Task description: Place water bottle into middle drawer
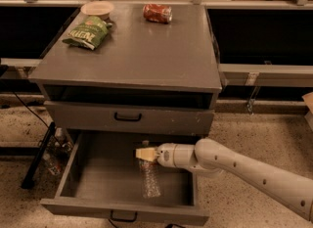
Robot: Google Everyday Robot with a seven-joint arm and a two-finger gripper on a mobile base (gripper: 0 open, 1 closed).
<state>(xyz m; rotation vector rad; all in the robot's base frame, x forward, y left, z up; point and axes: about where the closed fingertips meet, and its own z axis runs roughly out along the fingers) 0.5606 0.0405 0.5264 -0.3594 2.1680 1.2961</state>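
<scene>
Gripper (145, 153), pale yellow at its tip and mounted on a white jointed robot arm (234, 166), hangs low inside the open drawer, pointing left. Whether it is clamped or parted cannot be told. Just below and in front of it is the small clear crinkled plastic water bottle (150, 179), seen against the drawer floor, its upper end at the gripper tip and its other end toward the drawer front. Whether the two touch cannot be told.

The wide grey metal middle drawer (88, 206) is pulled well out, its flat floor bare to the left of the bottle and a black loop handle (123, 217) on its front wall. The arm enters from the right, crossing over the drawer's right wall.

Above, a closed grey drawer front with white scuffs (161, 122) carries its own black handle. On the grey cabinet top (142, 56) sit a red soda can (157, 13) on its side at the back, a green chip bag (87, 32) at the left, and a pale shallow bowl (97, 9) just behind the bag. Speckled flooring (254, 134) surrounds the cabinet.
</scene>
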